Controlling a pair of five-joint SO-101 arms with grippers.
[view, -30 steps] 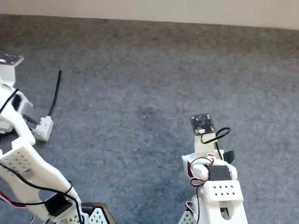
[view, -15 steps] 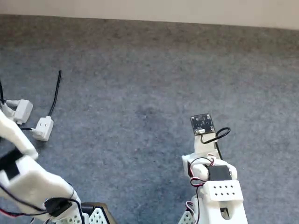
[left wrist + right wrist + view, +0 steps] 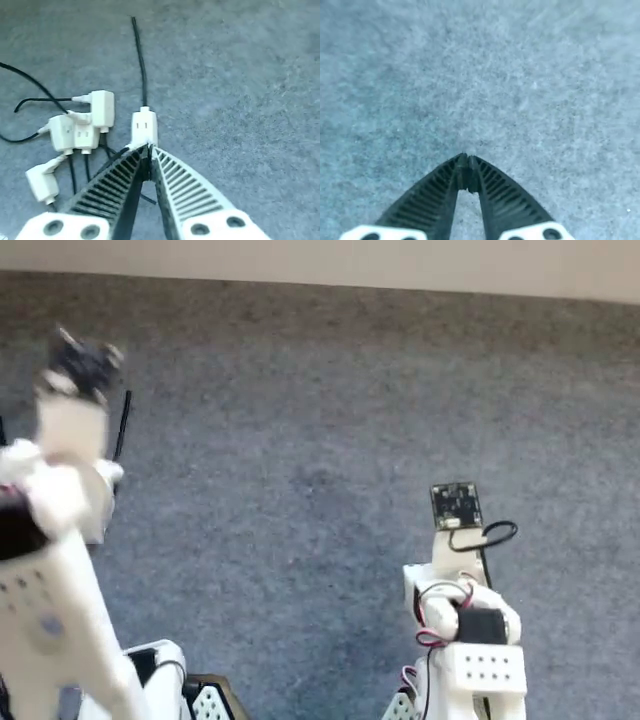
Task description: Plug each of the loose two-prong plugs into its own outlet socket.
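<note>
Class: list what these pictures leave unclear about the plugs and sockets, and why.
High view: the blurred left arm covers the socket block and the plug beside it.
Left wrist view: the left gripper hides the single socket's near edge; contact unclear.

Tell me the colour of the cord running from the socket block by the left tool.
Black; the cord shows best in the left wrist view.

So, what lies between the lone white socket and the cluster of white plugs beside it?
A strip of grey carpet with black cords across it, as the left wrist view shows; the lone white socket and the cluster of white plugs are apart.
</note>
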